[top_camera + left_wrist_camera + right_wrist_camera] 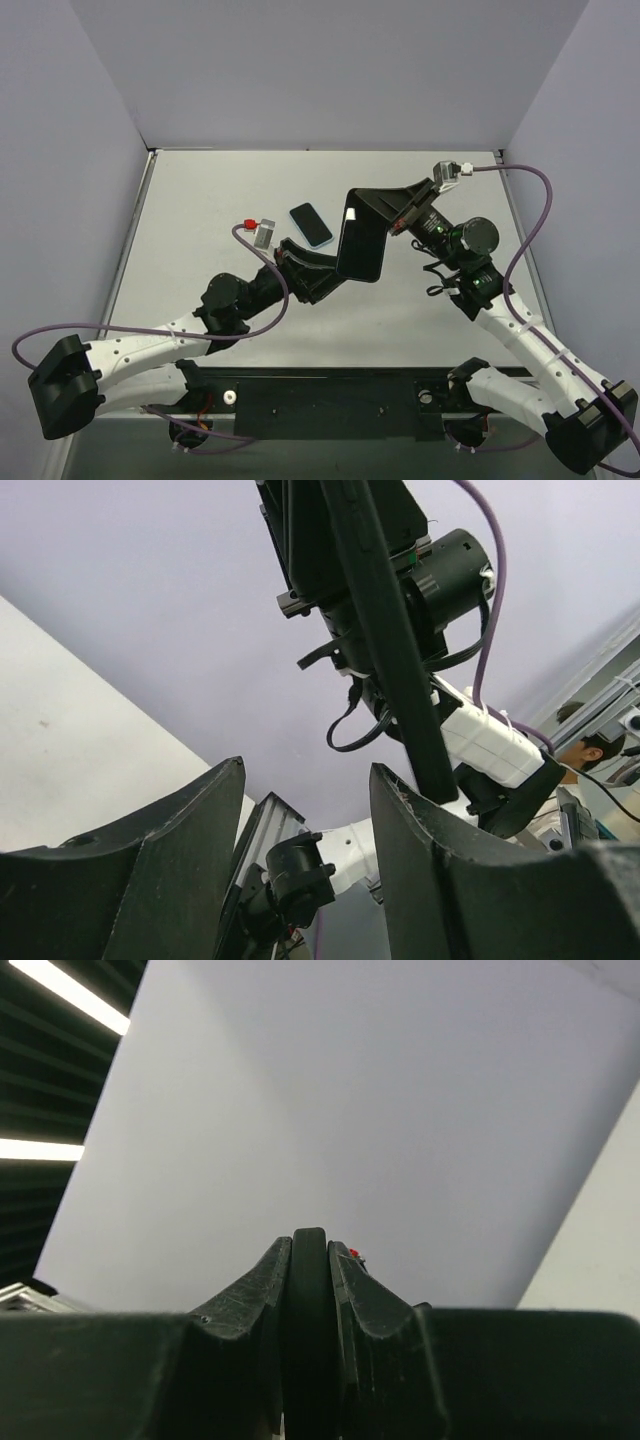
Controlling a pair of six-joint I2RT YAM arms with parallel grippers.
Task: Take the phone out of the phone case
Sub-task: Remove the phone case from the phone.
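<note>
Here the right end effector point(310, 1252) pinches the phone case point(360, 245) by one edge, aloft; the left end effector point(308, 780) gapes beneath, holding nothing; the phone point(311, 224) is still in the case, and another lies flat on the surface point(200, 220) beside them.

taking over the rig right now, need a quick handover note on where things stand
left gripper: open, holding nothing, close to the lower edge of the case.
right gripper: shut on the black case, which it holds on edge above the table.
phone: still in the case; another phone lies flat on the table.
done: the case is lifted, but the phone looks to be still in it.
left: probably take the phone out of the case.
</note>
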